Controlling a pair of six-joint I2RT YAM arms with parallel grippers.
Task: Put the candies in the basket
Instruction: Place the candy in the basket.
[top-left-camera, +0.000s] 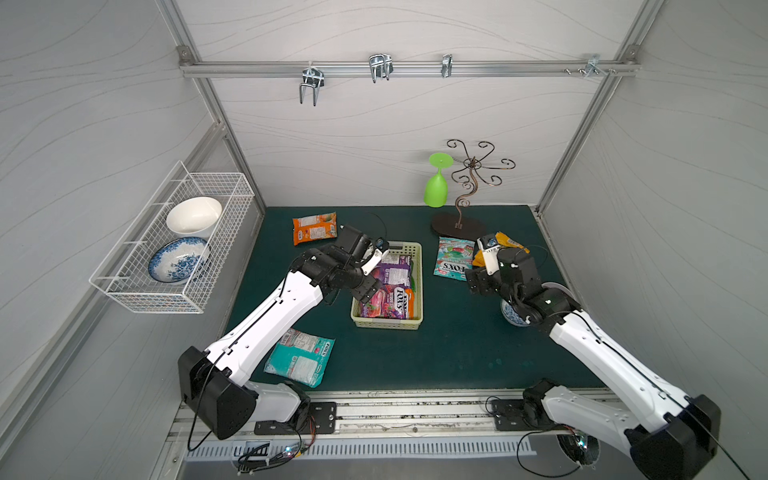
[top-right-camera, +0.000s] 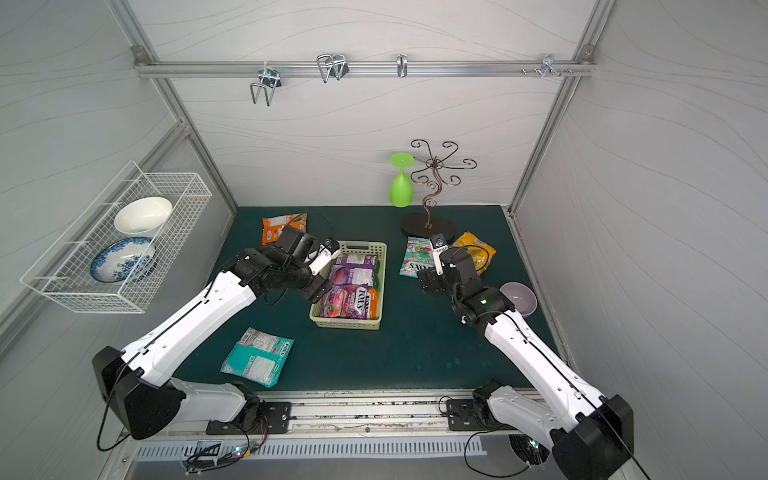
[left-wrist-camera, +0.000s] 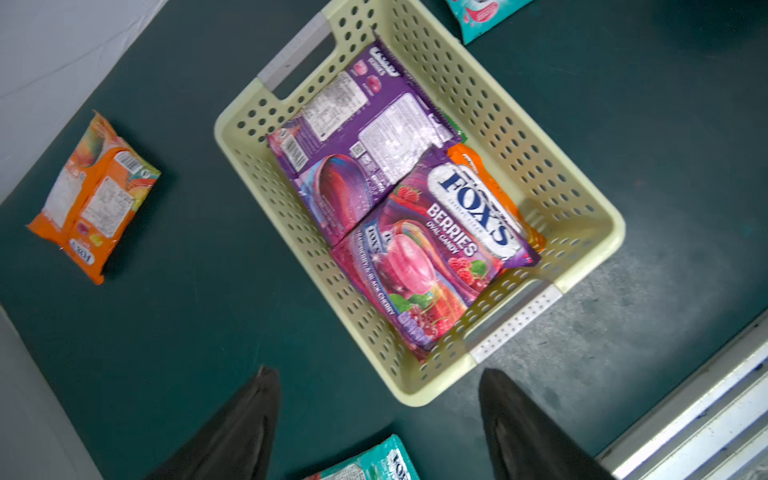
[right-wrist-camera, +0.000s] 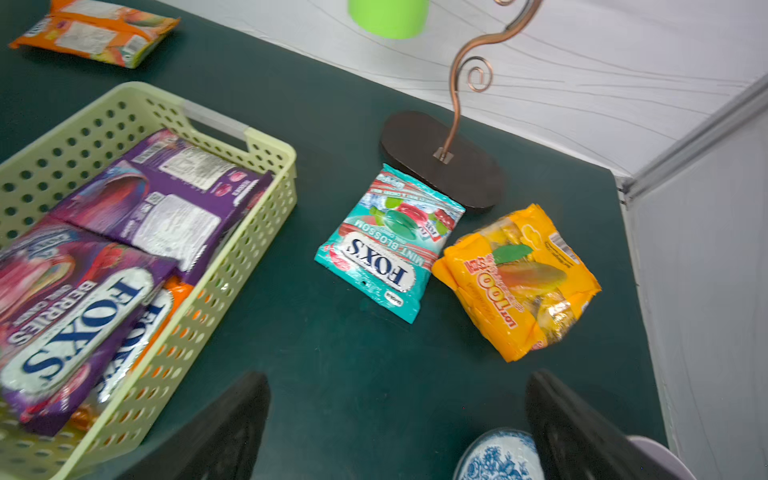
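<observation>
Your basket (top-left-camera: 386, 323) sits mid-counter (top-left-camera: 457, 353). On top inside lie a purple packet (left-wrist-camera: 365, 137) with its printed back up and a Berries packet (left-wrist-camera: 436, 257), with a buried orange packet (left-wrist-camera: 492, 183) beneath them. Four candies lie outside it: an orange packet (top-left-camera: 313, 228) at the far left, a teal packet (top-left-camera: 299, 357) beside your left arm, and a mint packet (right-wrist-camera: 390, 245) just beside a yellow packet (right-wrist-camera: 519, 282) to the right. Your left gripper (left-wrist-camera: 376, 374) hovers over the basket, spread and empty. Your right gripper (right-wrist-camera: 399, 376) hangs spread near the mint packet.
</observation>
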